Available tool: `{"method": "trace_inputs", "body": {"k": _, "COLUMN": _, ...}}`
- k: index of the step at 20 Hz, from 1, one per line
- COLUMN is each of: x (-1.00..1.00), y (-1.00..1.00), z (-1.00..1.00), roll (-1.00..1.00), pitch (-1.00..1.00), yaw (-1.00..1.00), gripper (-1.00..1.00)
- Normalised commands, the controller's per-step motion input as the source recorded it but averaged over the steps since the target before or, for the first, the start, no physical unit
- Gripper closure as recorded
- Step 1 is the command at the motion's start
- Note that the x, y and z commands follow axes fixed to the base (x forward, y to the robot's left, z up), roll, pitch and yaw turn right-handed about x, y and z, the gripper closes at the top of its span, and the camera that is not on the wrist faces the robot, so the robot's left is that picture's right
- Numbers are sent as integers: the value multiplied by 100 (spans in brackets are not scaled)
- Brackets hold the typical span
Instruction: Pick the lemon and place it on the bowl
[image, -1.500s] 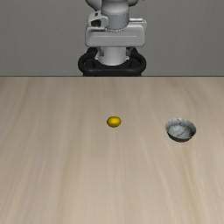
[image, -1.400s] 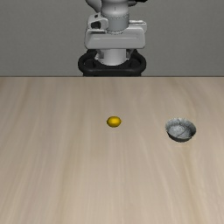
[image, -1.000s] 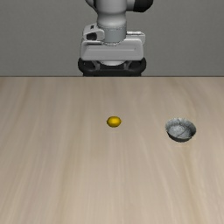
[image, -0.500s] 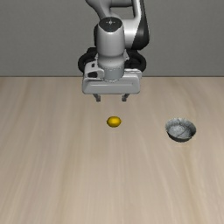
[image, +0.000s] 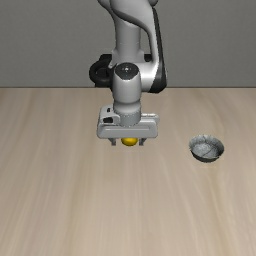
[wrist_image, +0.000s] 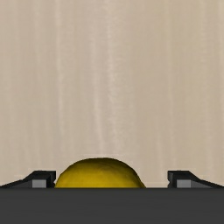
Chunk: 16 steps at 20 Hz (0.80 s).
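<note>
Both fingers (wrist_image: 39, 179) of the gripper (image: 128, 143) stand spread, with gaps either side of the round yellow lemon (image: 129, 141) on the pale wood-grain table (image: 60, 190). Open tabletop separates it from the grey bowl (image: 207, 150).

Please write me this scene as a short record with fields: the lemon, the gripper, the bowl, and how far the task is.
lemon: yellow lemon, lying on the table
gripper: gripper lowered over the lemon, open, with one finger on each side and a gap to the fruit
bowl: grey bowl, on the table, toward the exterior view's right of the lemon, apart from it
task state: lemon not yet grasped, not in the bowl
</note>
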Motion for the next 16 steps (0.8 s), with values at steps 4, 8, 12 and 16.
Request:
{"method": "trace_inputs", "body": {"k": 4, "x": 0, "y": 0, "z": 0, "roll": 0, "pitch": 0, "yaw": 0, "gripper": 100}}
{"method": "trace_inputs", "body": {"k": 8, "x": 0, "y": 0, "z": 0, "roll": 0, "pitch": 0, "yaw": 0, "gripper": 100}}
{"method": "trace_inputs", "body": {"k": 12, "x": 0, "y": 0, "z": 25, "roll": 0, "pitch": 0, "yaw": 0, "gripper": 100}}
{"method": "trace_inputs", "body": {"k": 16, "x": 0, "y": 0, "z": 75, "roll": 0, "pitch": 0, "yaw": 0, "gripper": 100}}
